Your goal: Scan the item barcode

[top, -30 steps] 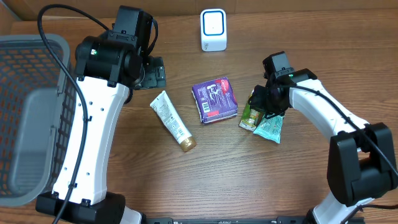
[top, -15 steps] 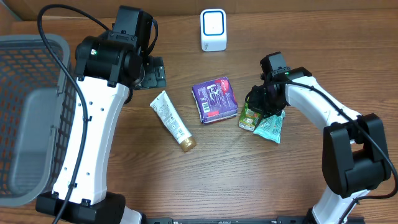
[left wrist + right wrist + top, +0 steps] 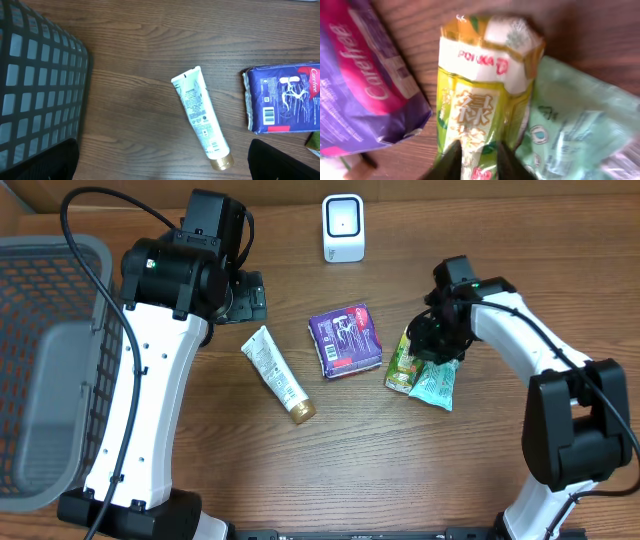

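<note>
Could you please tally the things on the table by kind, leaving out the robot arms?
Tubes: 1, white tube
Soft packs: 3, purple pack, yellow-green tea packet, mint-green pouch
Scanners: 1, white scanner
Baskets: 1, grey basket
Total: 6

Wooden table [image 3: 400,470] holds tube [image 3: 277,373], purple pack [image 3: 345,339], scanner [image 3: 343,227].

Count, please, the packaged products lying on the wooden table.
4: white plastic tube left of centre, purple soft pack in the middle, yellow-green tea packet and mint-green pouch touching at right. None seems hidden.
</note>
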`<act>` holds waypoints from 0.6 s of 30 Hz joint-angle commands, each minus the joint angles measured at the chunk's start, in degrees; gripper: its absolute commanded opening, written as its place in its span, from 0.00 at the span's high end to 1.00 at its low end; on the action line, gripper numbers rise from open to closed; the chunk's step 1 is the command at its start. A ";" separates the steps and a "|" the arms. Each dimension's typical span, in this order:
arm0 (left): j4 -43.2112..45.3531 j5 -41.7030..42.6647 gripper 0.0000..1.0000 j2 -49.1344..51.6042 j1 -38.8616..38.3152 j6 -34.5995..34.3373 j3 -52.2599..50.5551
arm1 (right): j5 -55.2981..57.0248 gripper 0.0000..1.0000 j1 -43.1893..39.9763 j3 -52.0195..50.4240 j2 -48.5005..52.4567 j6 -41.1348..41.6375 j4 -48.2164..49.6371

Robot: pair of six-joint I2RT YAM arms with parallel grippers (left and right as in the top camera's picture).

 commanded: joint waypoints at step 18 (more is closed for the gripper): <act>0.24 -0.76 0.00 0.02 0.31 0.42 -0.52 | 3.39 0.58 2.12 0.13 -2.58 -8.09 8.98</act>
